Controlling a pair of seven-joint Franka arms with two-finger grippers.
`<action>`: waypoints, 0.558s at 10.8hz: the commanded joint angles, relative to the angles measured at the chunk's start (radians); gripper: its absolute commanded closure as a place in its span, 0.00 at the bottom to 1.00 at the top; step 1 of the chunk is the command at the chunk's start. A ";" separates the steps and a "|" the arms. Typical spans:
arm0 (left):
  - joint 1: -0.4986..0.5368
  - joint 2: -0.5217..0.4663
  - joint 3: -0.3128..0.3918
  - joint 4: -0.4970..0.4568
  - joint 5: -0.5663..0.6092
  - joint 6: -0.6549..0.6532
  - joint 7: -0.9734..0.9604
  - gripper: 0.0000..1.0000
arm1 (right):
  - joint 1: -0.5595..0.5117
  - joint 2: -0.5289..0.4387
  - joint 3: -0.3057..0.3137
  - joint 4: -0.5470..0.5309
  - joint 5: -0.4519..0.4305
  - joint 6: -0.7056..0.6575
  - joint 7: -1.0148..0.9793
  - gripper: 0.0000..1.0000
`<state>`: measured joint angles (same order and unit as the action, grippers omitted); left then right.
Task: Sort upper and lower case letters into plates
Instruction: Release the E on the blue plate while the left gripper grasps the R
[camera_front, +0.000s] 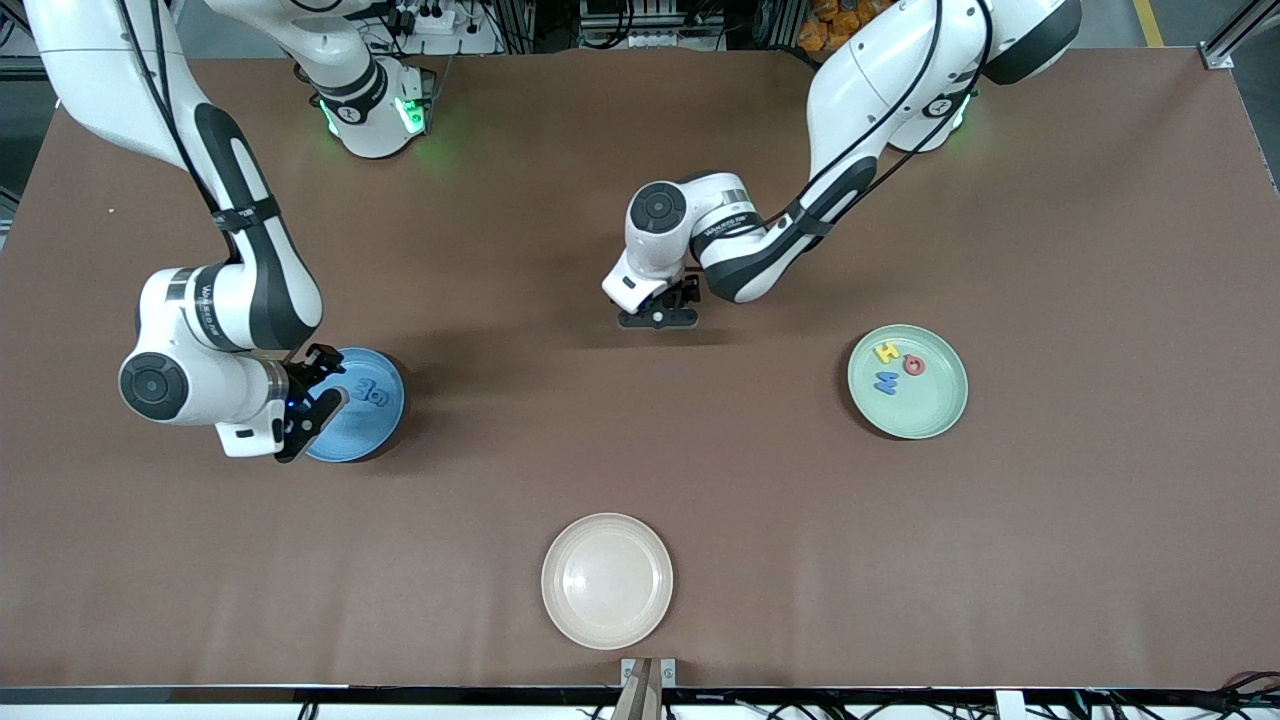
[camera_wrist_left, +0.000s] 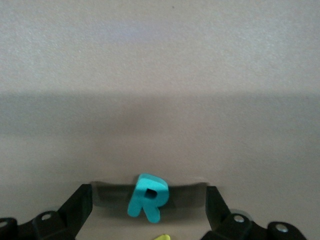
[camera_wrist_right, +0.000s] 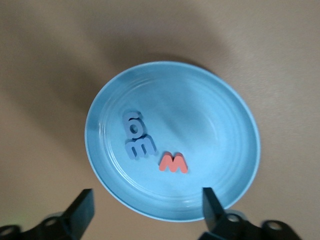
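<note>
Right gripper (camera_front: 318, 408) hangs released, fingers spread, over the blue plate (camera_wrist_right: 220, 130), where a red-pink letter (camera_wrist_right: 173, 163) and two blue letters (camera_wrist_right: 136, 136) lie around the middle. Left gripper (camera_wrist_left: 148, 212), also spread, brackets a teal R (camera_wrist_left: 147, 198) on the table mid-field, with the mint plate (camera_front: 935, 400) and its three letters (camera_front: 895, 365) toward the left arm's end.

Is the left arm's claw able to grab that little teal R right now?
Probably yes: the left gripper is open, the teal R lies on the bare table between its fingers, nothing blocking.
</note>
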<state>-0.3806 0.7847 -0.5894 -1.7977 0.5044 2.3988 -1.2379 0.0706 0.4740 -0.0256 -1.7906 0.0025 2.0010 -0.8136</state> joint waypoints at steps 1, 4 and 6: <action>-0.006 -0.010 0.017 0.000 0.014 0.006 -0.018 0.00 | 0.006 -0.082 -0.002 0.005 0.022 -0.034 0.022 0.00; -0.003 -0.009 0.017 -0.003 0.014 0.006 -0.018 0.46 | 0.002 -0.205 -0.002 0.005 0.021 -0.076 0.033 0.00; -0.006 -0.010 0.017 -0.006 0.013 0.000 -0.026 0.45 | 0.001 -0.283 -0.002 0.005 0.016 -0.144 0.152 0.00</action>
<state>-0.3789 0.7758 -0.5815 -1.7939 0.5044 2.3972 -1.2380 0.0729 0.2589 -0.0262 -1.7603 0.0040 1.8926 -0.7282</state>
